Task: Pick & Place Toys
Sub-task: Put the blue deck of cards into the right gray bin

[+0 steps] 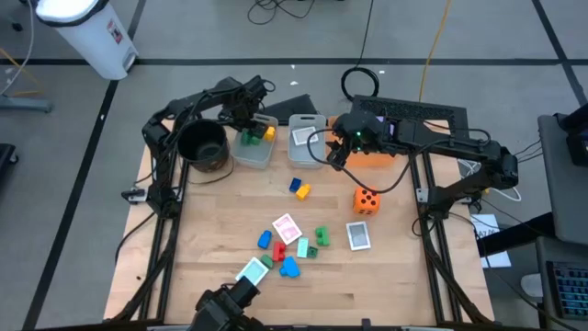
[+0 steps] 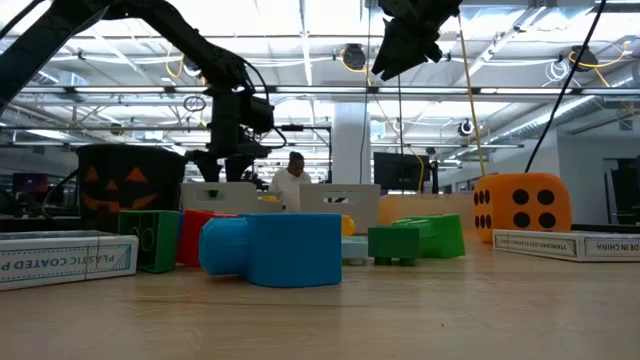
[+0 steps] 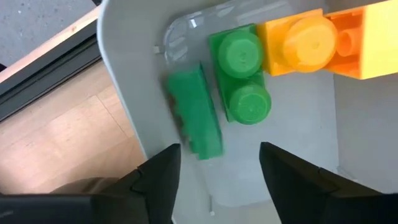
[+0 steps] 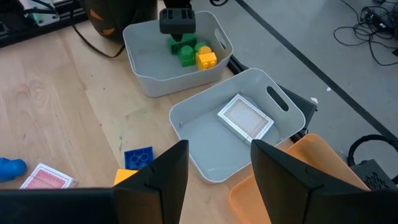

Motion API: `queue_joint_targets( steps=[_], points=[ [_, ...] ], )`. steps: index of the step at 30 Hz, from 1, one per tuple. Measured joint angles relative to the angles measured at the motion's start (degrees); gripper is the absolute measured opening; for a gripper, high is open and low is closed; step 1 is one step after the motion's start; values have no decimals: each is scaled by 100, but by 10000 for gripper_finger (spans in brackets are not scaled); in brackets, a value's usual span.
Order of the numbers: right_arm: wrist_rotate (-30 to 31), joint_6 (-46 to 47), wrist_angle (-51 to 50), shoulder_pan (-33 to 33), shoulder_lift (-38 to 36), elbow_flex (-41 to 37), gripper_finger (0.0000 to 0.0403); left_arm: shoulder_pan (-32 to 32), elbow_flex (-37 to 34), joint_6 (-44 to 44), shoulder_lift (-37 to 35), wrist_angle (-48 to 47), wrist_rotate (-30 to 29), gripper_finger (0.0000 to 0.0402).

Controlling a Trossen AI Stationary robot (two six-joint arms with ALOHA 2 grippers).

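Releasing: left hand, fingers parted and empty, hovers over green block in the clear bin; best lifted straight up. Right hand open, empty.

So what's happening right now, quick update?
Left gripper open over bin, green block just below it. Right gripper open, empty, above card bin. More toys on table. Nothing blocking.
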Motion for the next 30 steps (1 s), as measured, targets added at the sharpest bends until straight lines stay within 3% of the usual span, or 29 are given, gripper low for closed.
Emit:
queue_joint_targets(
  steps=[5,10,19,22,25,30],
  points=[
    [1,-66,-1,0,0,0,166,0,476,68,0,-266,99,245],
    [3,-153,-1,0,0,0,166,-27,1478,73,0,-619,348,246],
    [-9,-173,-4,2,-3,0,166,-515,3150,-82,-57,-115,2129,246],
    [-44,-171,-77,2,-127,-7,166,-898,3104,-256,-313,732,2462,246],
    [-269,-48,-78,2,-344,-7,166,-1399,2730,-413,-695,1704,2305,246],
    [-313,-29,-128,6,-851,-7,166,-2280,1373,-985,-1288,3891,2068,246]
  ],
)
